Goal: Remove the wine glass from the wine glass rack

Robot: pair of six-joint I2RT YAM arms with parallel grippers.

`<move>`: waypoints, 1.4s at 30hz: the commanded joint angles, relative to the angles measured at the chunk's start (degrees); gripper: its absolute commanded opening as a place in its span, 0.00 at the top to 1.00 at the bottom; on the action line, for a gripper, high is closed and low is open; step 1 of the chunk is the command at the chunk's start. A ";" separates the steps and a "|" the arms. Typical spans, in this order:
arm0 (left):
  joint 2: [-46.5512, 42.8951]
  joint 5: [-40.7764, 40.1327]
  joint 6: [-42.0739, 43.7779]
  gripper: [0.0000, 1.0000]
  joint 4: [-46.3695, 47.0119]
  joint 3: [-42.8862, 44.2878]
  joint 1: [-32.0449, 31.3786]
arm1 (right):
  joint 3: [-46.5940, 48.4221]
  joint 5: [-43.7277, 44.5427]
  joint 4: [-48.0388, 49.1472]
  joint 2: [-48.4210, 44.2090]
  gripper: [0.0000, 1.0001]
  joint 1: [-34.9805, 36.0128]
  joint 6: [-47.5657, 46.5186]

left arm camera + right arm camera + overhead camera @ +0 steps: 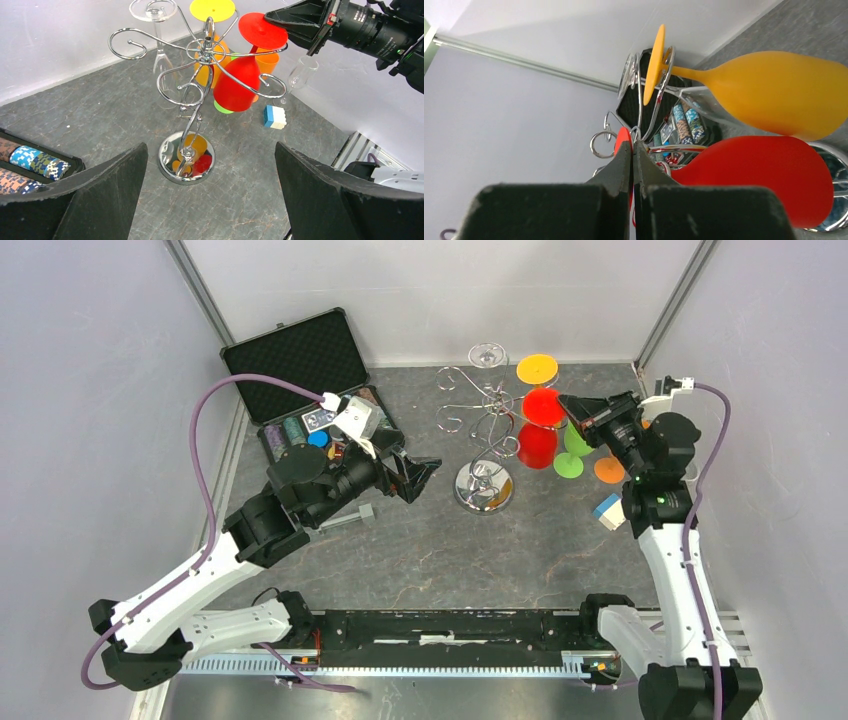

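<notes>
The chrome wine glass rack (484, 487) stands mid-table, with its curled arms also in the left wrist view (186, 157). A red wine glass (537, 445) hangs bowl-down from a right-hand arm. My right gripper (568, 405) is shut on the edge of its flat red foot (260, 30); the right wrist view shows the foot (622, 140) pinched edge-on between the fingers and the red bowl (764, 175) beside them. A yellow-orange glass (774, 90) and a clear glass (487, 355) also hang on the rack. My left gripper (422, 480) is open and empty, left of the rack base.
An open black case (300, 360) with poker chips lies at the back left. A green glass (570, 455), an orange foot (609, 469) and a blue-and-white block (607, 511) sit right of the rack, under my right arm. Walls close in at the back and sides.
</notes>
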 commanded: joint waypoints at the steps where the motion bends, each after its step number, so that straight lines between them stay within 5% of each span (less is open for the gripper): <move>1: -0.63 -1.74 -1.85 0.00 1.75 0.18 0.27 | 2.96 9.11 0.60 -0.79 1.00 0.93 -1.55; 17: -0.92 -1.67 -2.80 0.00 1.39 0.18 0.32 | 3.70 16.55 -3.32 -4.51 1.00 0.96 -0.01; 31: -3.63 0.72 -14.93 0.00 -0.42 -0.26 0.27 | 3.79 22.27 -14.76 -13.73 1.00 0.90 -3.28; 42: -0.94 13.46 -26.64 0.00 7.19 -1.89 0.29 | 9.59 18.71 -24.77 -23.76 1.00 0.89 -4.94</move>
